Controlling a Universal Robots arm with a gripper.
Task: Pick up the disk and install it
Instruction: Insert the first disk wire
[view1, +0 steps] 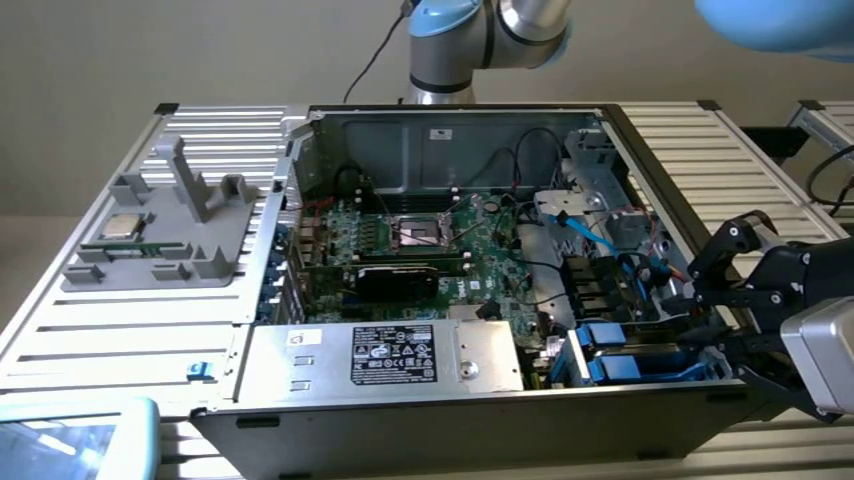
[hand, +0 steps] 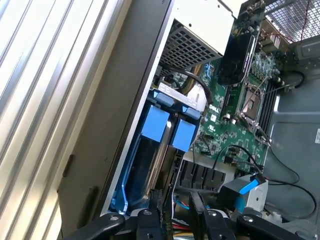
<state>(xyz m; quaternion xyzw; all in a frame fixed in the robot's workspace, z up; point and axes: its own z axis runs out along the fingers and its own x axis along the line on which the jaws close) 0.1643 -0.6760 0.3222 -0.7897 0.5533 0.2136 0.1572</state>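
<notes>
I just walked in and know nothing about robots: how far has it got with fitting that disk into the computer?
Seemingly near the end. Done: the disk, in its blue frame, already sits in a slot in the corner of the case. In hand: perhaps still the disk's frame; the hand is partly closed, at the edge of the case beside that slot. Left: hard to say, since the pictures do not show whether the disk is pushed fully home.
</notes>
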